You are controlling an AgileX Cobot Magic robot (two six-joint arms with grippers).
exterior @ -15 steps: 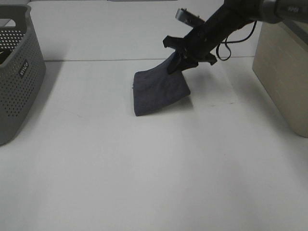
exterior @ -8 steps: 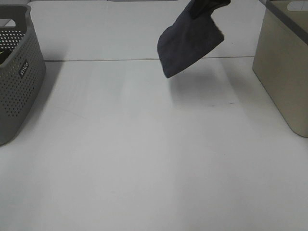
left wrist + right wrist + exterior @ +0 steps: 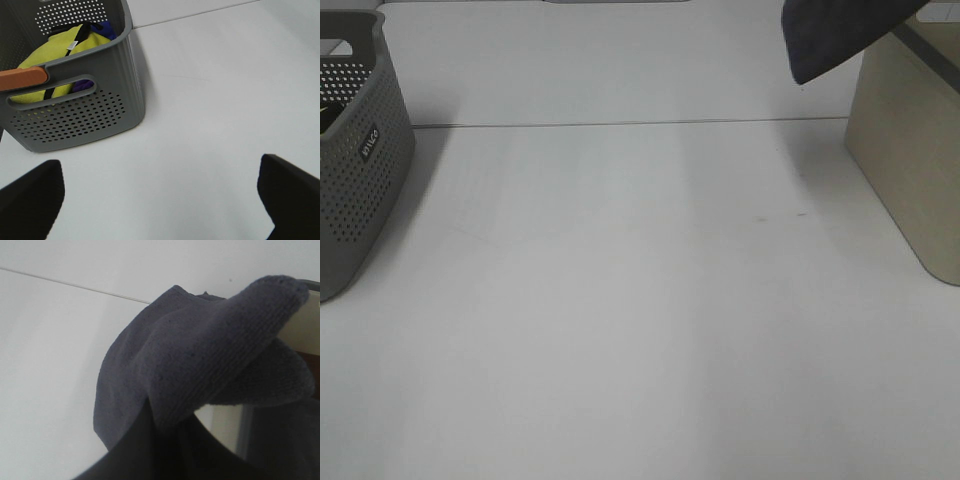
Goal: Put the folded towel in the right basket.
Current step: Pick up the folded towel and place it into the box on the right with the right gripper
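Observation:
The folded dark blue-grey towel [image 3: 835,35] hangs in the air at the top right of the exterior view, its lower corner just left of the beige right basket [image 3: 910,150]. The arm that holds it is above the frame there. In the right wrist view the towel [image 3: 200,365] fills the picture, bunched over my right gripper [image 3: 170,440], which is shut on it. The basket's beige rim [image 3: 300,322] shows just behind the towel. My left gripper [image 3: 160,175] is open and empty over the table next to the grey basket.
A grey perforated basket [image 3: 360,150] stands at the left edge. In the left wrist view it [image 3: 75,115] holds yellow and blue cloth and has an orange handle piece. The white table [image 3: 620,300] spreads between the two baskets.
The towel has been lifted off the table and carried up and to the right, from the table's middle back to beside the beige basket. The right arm has left the exterior view.

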